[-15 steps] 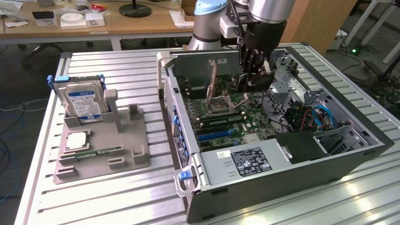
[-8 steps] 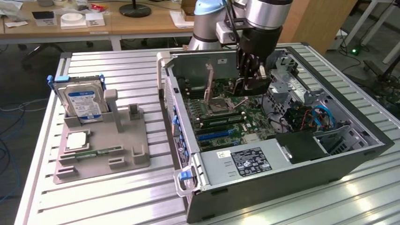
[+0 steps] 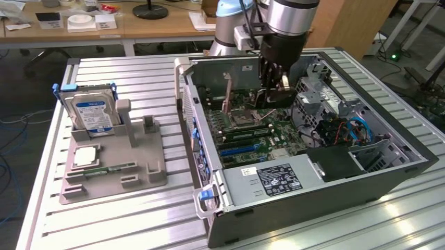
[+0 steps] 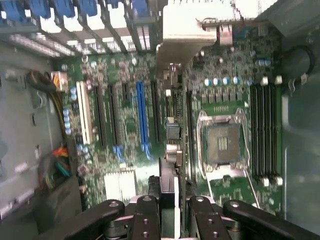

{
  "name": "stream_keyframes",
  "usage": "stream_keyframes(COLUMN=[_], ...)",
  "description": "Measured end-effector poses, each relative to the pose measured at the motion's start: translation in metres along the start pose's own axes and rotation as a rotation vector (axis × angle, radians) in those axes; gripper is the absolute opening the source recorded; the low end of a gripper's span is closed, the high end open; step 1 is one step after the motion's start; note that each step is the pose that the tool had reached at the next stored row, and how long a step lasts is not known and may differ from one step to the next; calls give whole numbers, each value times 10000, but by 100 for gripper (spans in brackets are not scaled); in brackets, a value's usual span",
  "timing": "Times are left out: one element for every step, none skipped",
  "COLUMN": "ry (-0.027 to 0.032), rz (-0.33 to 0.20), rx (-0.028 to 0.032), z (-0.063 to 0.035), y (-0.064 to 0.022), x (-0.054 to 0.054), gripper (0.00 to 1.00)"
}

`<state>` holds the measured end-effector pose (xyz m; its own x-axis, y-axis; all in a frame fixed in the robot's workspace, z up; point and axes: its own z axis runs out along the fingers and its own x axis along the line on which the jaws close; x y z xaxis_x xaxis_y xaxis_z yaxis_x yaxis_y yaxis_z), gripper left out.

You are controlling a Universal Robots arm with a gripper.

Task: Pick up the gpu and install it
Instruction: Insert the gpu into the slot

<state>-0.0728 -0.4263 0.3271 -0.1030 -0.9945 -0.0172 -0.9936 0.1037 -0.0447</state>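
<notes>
My gripper (image 3: 272, 87) reaches down into the open computer case (image 3: 389, 174), over the green motherboard (image 3: 278, 130). It is shut on the gpu (image 3: 275, 99), a dark card held on edge just above the board. In the wrist view the gpu (image 4: 170, 132) shows edge-on, running from between my fingers (image 4: 148, 210) up to its pale metal bracket (image 4: 192, 30) near the case's rear slots. The gripper (image 4: 170, 202) holds it over the strip between the blue expansion slot (image 4: 141, 115) and the CPU socket (image 4: 222, 142). I cannot tell whether the card's edge touches a slot.
A grey parts holder (image 3: 143, 174) on the slatted metal table (image 3: 125, 224) carries a silver hard drive with a blue label (image 3: 94, 112), a square chip (image 3: 85, 156) and a narrow green memory stick (image 3: 111, 168). Drive cages and cables (image 3: 347, 130) crowd the case's right side.
</notes>
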Motion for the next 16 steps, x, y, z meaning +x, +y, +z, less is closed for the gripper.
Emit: stream_keyframes(ry=[1, 4, 4, 7, 3, 1, -19, -71, -133, -165, -165, -165, -165, -165, -163, -162], rz=[-1, -5, -10, -17, -37, -71, -108, -149, -192, -241, -276, -284, -284, -285, -286, -289], rx=[-3, -13, -28, -36, -37, -40, -44, -51, -57, -60, -60, -61, -64, -70, -81, -94], z=[8, 17, 25, 33, 41, 50, 60, 68, 76, 86, 93, 100, 112, 126, 138, 146], y=[23, 27, 26, 24, 23, 23, 23, 25, 28, 29, 28, 32, 47, 78, 96, 108], x=[6, 19, 42, 65, 79, 85, 88, 89, 90, 93, 102, 113, 124, 133, 143, 155], gripper=[28, 28, 28, 28, 28, 28, 28, 28, 28, 28, 28, 28, 28, 28, 28, 28])
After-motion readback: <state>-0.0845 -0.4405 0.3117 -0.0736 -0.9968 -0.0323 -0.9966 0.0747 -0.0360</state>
